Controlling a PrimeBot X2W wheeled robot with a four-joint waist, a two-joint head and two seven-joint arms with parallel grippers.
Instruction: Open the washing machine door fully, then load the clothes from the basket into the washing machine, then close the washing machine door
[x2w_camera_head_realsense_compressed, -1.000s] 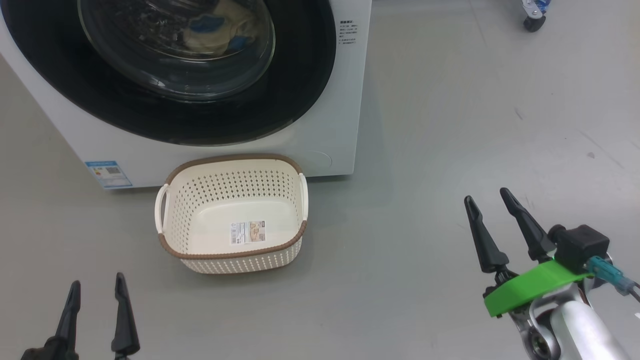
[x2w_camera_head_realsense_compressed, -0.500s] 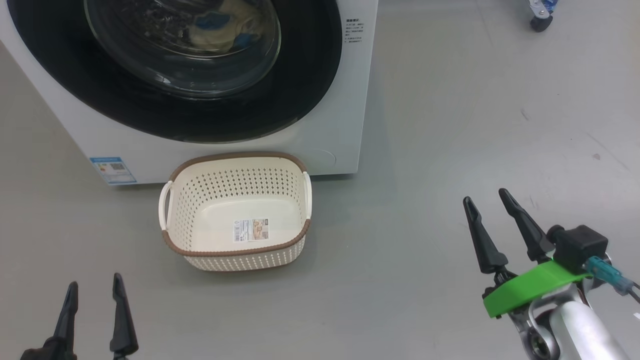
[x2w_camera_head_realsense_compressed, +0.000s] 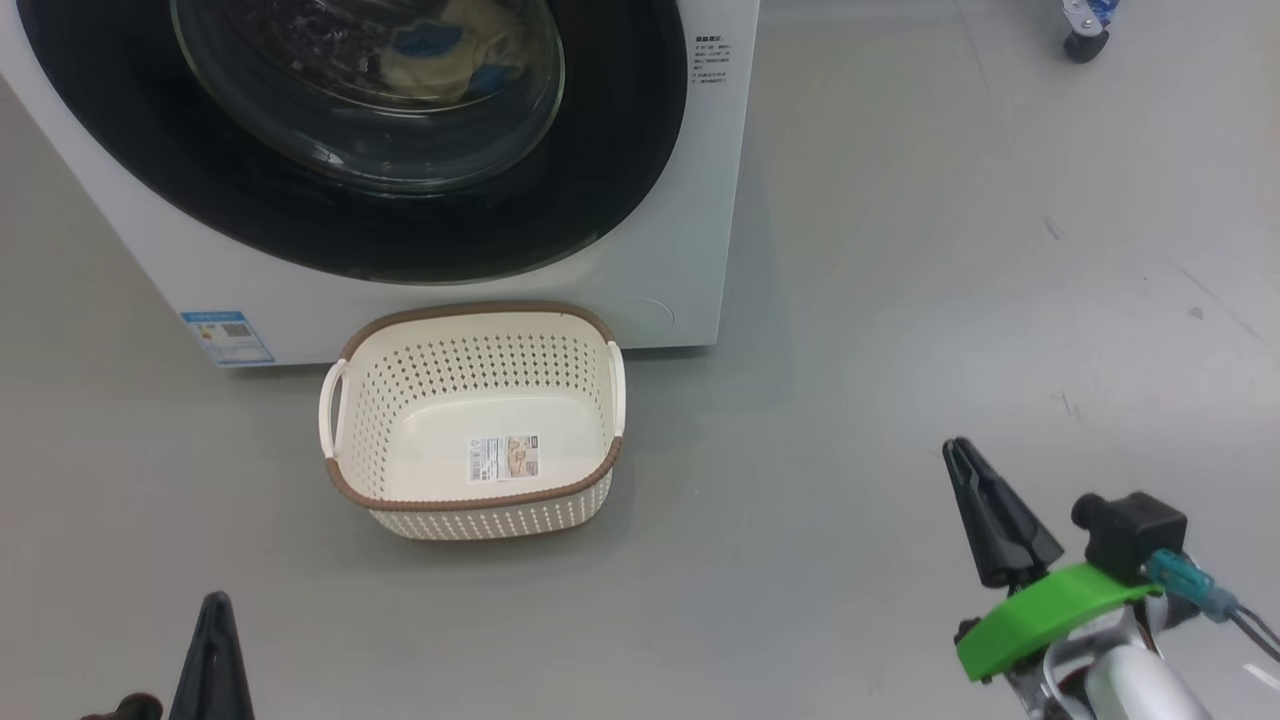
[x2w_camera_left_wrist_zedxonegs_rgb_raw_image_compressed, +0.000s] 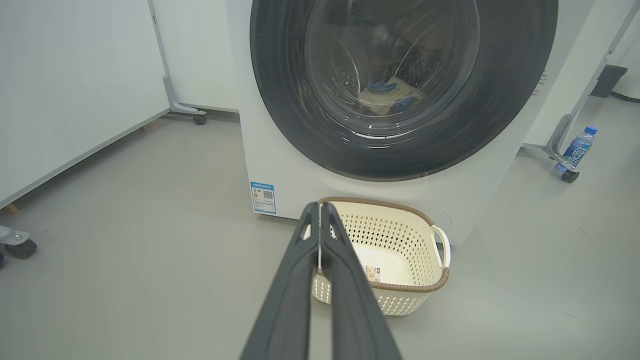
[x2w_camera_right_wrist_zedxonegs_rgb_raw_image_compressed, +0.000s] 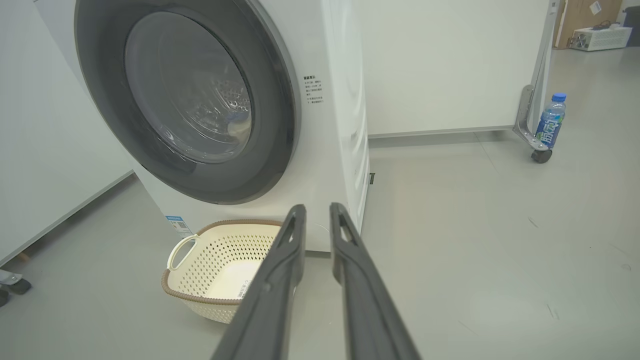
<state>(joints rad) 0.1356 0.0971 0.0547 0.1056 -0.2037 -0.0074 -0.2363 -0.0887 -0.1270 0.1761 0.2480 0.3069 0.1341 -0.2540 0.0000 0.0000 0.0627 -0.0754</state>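
Left gripper (x2w_camera_left_wrist_zedxonegs_rgb_raw_image_compressed: 319, 207): fingers pressed together tip to tip, nothing between them. Right gripper (x2w_camera_right_wrist_zedxonegs_rgb_raw_image_compressed: 317, 209): fingers a narrow gap apart, holding nothing. Both hung over the grey floor (x2w_camera_head_realsense_compressed: 880, 300), touching no object.

The basket (x2w_camera_head_realsense_compressed: 470, 312) stood on the floor ahead of the left gripper and a little to its right. From the right gripper it lay ahead and to the left, well apart from both. The label sticker (x2w_camera_head_realsense_compressed: 503, 458) on its base was in plain view.

The washing machine (x2w_camera_left_wrist_zedxonegs_rgb_raw_image_compressed: 280, 150) stood directly beyond the basket from either gripper, with the basket's far rim near its front panel. The washing machine door (x2w_camera_left_wrist_zedxonegs_rgb_raw_image_compressed: 280, 100) lay flush against the machine front. The clothes (x2w_camera_left_wrist_zedxonegs_rgb_raw_image_compressed: 387, 97) sat behind the door glass, cream-yellow with blue patches, above and beyond the left fingertips.

A bottle (x2w_camera_right_wrist_zedxonegs_rgb_raw_image_compressed: 549, 120) stood far off to the right of the right gripper.
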